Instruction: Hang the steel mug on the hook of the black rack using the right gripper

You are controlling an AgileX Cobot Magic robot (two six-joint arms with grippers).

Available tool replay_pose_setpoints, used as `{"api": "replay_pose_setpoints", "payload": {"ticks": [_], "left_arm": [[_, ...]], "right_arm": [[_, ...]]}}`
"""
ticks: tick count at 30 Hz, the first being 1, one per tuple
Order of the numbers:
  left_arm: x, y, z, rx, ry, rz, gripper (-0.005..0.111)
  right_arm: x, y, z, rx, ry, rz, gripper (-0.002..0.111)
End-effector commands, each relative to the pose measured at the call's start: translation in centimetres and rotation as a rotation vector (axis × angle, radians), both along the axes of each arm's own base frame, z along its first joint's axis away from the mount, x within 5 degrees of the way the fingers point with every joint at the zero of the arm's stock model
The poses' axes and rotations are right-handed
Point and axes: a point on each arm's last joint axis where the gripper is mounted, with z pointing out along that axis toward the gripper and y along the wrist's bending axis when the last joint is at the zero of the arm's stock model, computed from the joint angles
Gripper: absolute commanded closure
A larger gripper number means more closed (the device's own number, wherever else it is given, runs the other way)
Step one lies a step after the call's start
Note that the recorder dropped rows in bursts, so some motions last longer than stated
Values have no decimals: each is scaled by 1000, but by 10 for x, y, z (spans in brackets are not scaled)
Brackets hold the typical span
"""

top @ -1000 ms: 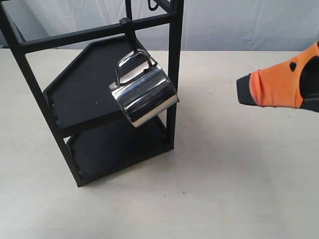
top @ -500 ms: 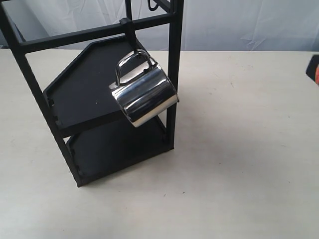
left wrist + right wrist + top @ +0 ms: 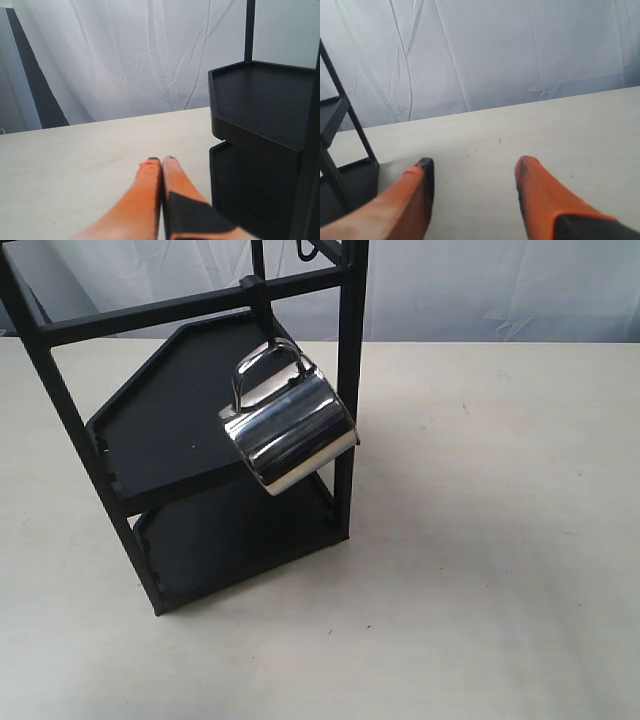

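The steel mug [image 3: 290,430] hangs tilted by its looped handle on the hook [image 3: 262,315], which drops from the crossbar of the black rack [image 3: 350,390]. No gripper touches it, and neither arm shows in the exterior view. The right gripper [image 3: 475,167] is open over bare table, with nothing between its orange fingers; the rack [image 3: 342,165] stands off to one side of it. The left gripper [image 3: 161,161] is shut and empty, its orange fingers pressed together beside the rack's shelves [image 3: 260,100].
The pale table [image 3: 480,540] spreads around the rack. A white curtain [image 3: 480,290] hangs behind it. A curled black hook [image 3: 303,252] sits higher up the rack.
The right gripper has drawn back to the right and left the exterior view. The mug stays hanging on the hook, unmoved.
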Motion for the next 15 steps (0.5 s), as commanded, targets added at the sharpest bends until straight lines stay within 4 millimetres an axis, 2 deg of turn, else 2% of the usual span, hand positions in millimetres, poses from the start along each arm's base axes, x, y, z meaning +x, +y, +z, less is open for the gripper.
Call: {"api": "replay_pose_setpoints", "payload": {"ticks": [1, 15], "left_arm": [[0, 0, 1, -3, -9, -5, 105], [0, 0, 1, -3, -9, -5, 105]], "right_arm": [[0, -1, -1, -10, -9, -16, 58], [0, -1, -1, -10, -9, -16, 58]]}}
